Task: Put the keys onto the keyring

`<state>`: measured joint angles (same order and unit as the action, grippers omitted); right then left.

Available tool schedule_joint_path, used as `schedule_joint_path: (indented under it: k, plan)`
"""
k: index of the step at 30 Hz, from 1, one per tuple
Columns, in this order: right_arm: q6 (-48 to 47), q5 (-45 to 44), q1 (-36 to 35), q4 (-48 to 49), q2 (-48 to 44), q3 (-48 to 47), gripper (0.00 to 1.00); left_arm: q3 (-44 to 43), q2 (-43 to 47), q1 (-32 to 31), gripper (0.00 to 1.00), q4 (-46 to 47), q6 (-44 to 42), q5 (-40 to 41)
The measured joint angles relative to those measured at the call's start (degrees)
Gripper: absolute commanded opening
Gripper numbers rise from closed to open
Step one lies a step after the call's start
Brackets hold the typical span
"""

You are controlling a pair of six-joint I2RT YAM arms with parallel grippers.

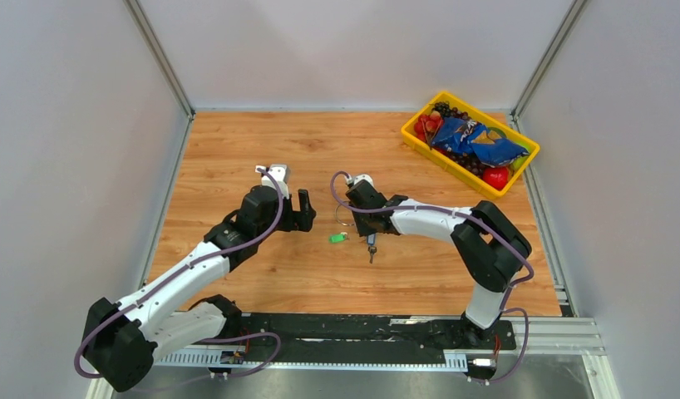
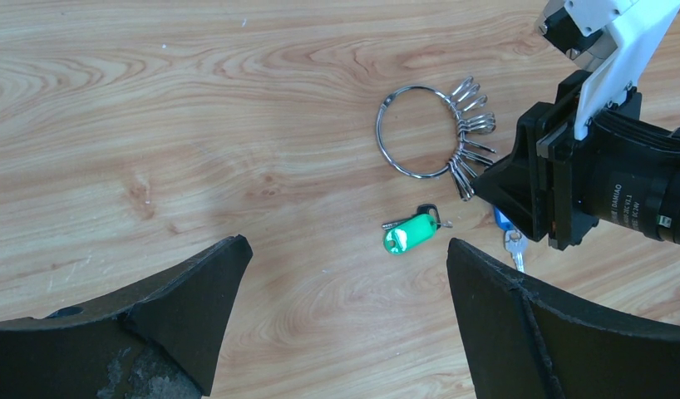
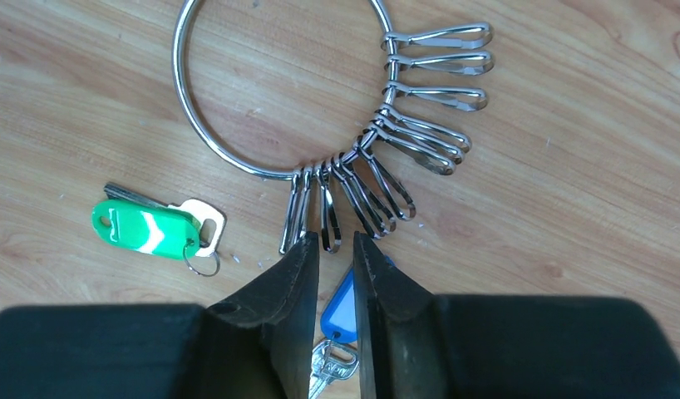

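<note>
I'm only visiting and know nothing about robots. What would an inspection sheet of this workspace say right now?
Surface: wooden table.
Job's things: keyring lies flat, carrying many clips; green-tagged key beside it, not on the ring; blue-tagged key beneath the right gripper.
Clutter: yellow bin at the far right, holding a snack bag and fruit.
Grippers: left gripper open; right gripper nearly closed at the clips, grip unclear.
Cables: purple cables along both arms.
Surroundings: grey walls.

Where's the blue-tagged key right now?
Right wrist view: the blue-tagged key shows between the right hand's fingertips, just below the keyring and right of the green-tagged key.
</note>
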<state>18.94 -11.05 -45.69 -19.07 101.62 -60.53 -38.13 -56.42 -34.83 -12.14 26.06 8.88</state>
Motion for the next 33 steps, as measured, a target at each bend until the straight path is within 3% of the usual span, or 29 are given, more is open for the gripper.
schedule_joint_path:
  k: [16,21,33]
  plan:
    - [-0.79,-1.84,0.00,-0.11,1.29,-1.03,0.11,0.00,0.44,0.00,1.00,0.00,0.02,0.00]
    - [-0.96,-1.62,0.00,0.02,1.64,-1.05,0.00,0.00,0.79,0.00,1.00,-0.02,0.02,-0.02]
    - [-1.38,0.44,0.00,-2.10,-1.97,-1.03,0.00,0.00,1.25,0.00,1.00,-0.07,0.13,-1.03]
